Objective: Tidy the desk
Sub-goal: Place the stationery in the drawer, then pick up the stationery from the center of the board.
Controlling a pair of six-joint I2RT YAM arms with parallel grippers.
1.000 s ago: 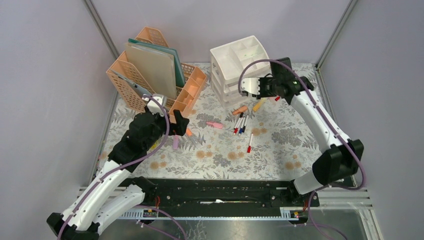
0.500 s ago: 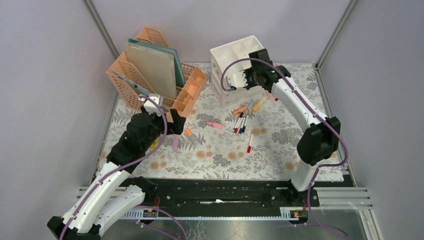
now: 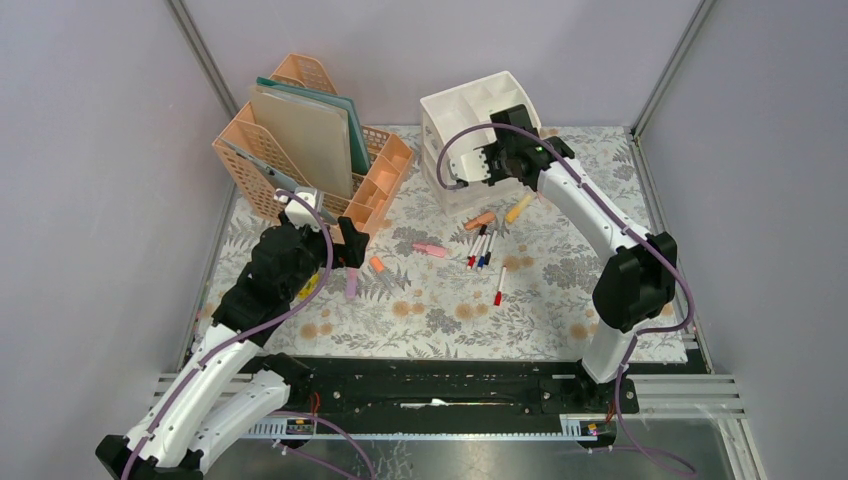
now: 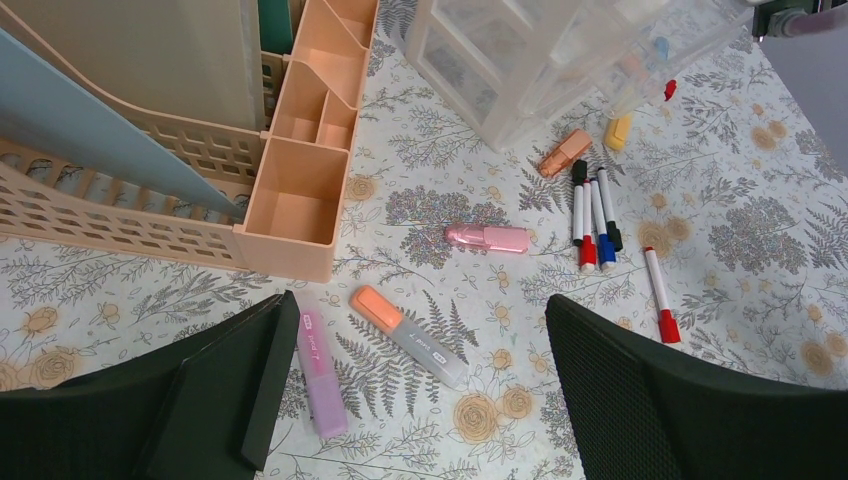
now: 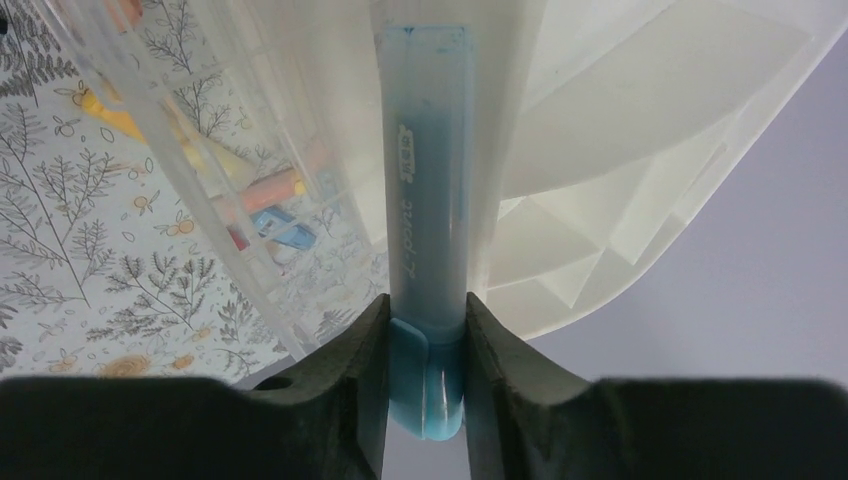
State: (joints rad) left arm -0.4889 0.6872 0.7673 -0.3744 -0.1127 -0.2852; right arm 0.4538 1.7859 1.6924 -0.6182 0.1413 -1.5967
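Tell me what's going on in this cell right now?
Tidy-up in progress. The right gripper is clamped on a blue highlighter, holding it right at the white drawer unit at the back of the desk. The left gripper is open, hovering over a purple highlighter and an orange highlighter lying beside the peach file rack. A pink highlighter and several pens lie loose on the cloth.

I see the bench (image 3: 560,300), draped in pale cloth printed with grey ferns and tan flowers. At its far side stand a peach plastic file rack (image 4: 288,255) and a white plastic three-drawer unit (image 3: 436,135). Loose on the cloth lie:

- a lilac highlighter (image 4: 318,372) and an orange-capped grey marker (image 4: 408,336), both near the rack
- a pink highlighter (image 4: 488,237)
- an orange highlighter (image 4: 565,152) and a yellow highlighter (image 4: 617,131), both just beside the drawers
- a bunch of thin white pens (image 4: 594,222)
- a lone red-capped pen (image 4: 659,295)
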